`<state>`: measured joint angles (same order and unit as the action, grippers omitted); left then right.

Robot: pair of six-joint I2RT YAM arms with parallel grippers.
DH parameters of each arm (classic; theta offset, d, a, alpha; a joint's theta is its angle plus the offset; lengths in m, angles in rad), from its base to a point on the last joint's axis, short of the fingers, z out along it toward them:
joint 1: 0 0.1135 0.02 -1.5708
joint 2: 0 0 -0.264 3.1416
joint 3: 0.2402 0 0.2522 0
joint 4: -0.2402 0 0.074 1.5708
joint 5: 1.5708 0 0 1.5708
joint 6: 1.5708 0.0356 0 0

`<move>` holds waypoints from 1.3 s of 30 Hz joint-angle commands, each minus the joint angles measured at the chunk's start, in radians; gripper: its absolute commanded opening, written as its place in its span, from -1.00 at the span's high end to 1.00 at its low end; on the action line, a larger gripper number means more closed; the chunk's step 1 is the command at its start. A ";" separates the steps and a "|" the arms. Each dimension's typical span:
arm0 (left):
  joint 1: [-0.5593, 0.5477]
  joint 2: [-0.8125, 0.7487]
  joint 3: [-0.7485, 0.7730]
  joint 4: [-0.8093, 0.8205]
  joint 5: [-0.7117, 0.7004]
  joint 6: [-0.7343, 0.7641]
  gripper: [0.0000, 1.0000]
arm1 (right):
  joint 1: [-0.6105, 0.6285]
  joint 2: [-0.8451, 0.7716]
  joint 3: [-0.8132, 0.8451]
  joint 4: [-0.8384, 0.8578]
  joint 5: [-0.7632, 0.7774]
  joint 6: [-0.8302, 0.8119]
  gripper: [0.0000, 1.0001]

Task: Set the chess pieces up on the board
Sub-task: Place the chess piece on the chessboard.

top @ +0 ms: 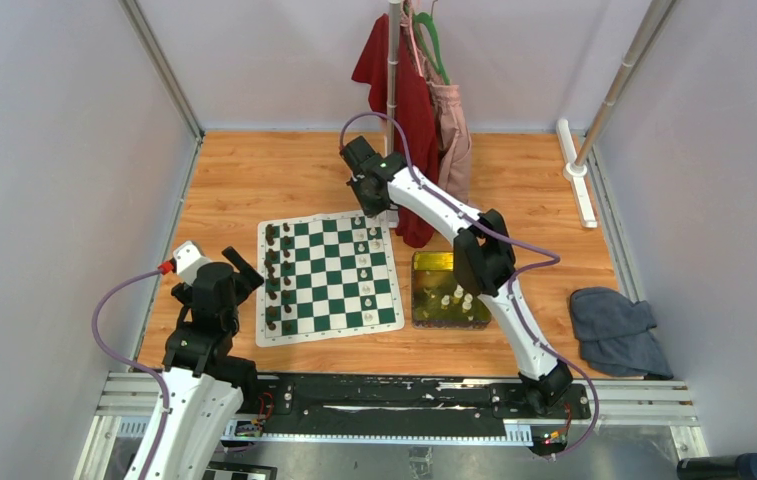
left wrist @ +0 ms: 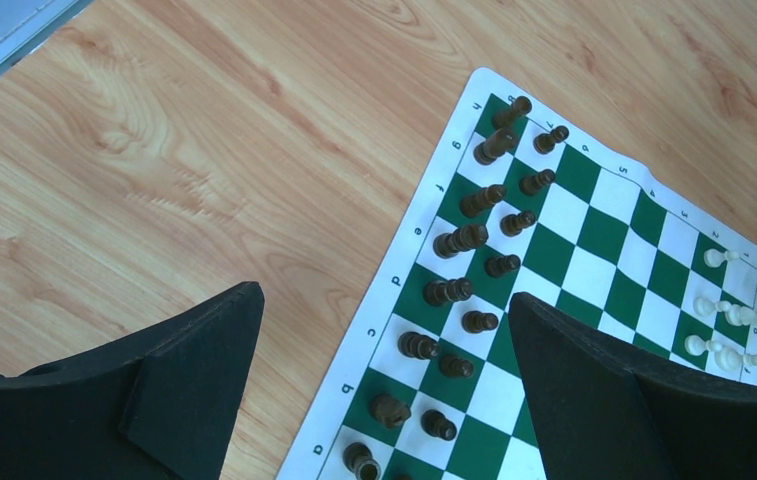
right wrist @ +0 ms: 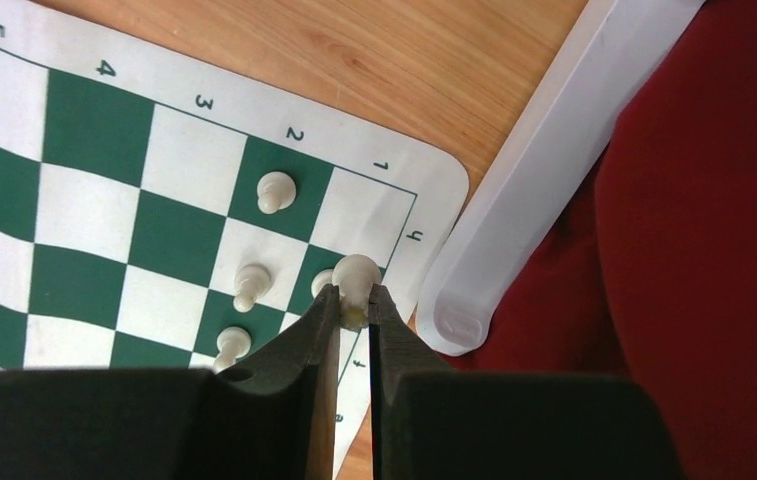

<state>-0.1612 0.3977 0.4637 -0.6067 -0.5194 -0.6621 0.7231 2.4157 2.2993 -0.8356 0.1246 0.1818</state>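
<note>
Our right gripper was clamped on a cream chess piece, pinching its narrow stem just under the round head. It was held above the corner of the board that faced the desk's far and right edges.

To do this step well, we judged that we should lower the piece straight down until its base sat flat inside one square of the outer row. We would then part the fingers only a little, so the smooth plastic would not cling and tip. Three pawns stood close by in the next row, which left small room to drift.

The board was a thin, flat mat of green and white squares on the grained wooden desk. More cream pieces lay in the glossy yellow-green tray toward the right edge. Our left gripper hung with its blunt black fingers wide apart near the dark pieces, holding nothing.
</note>
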 commanded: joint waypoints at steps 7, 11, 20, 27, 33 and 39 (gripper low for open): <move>-0.006 0.016 -0.012 0.014 -0.012 0.005 -1.00 | -0.029 0.075 0.064 -0.011 -0.048 -0.014 1.00; -0.006 0.029 -0.015 0.019 -0.016 0.008 -1.00 | -0.034 0.098 0.088 -0.011 -0.061 -0.011 1.00; -0.006 0.033 -0.019 0.026 -0.020 0.009 -1.00 | -0.041 0.123 0.100 -0.011 -0.074 -0.009 1.00; -0.006 0.035 -0.019 0.027 -0.022 0.009 -1.00 | -0.042 0.132 0.105 -0.010 -0.080 -0.011 1.00; -0.006 0.035 -0.020 0.027 -0.022 0.009 -1.00 | -0.042 0.130 0.102 -0.010 -0.079 -0.015 0.91; -0.006 0.036 -0.020 0.027 -0.024 0.010 -1.00 | -0.046 0.128 0.101 -0.008 -0.083 -0.019 0.59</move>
<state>-0.1612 0.4282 0.4580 -0.5987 -0.5205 -0.6613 0.6918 2.5244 2.3672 -0.8291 0.0521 0.1806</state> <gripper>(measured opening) 0.999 0.186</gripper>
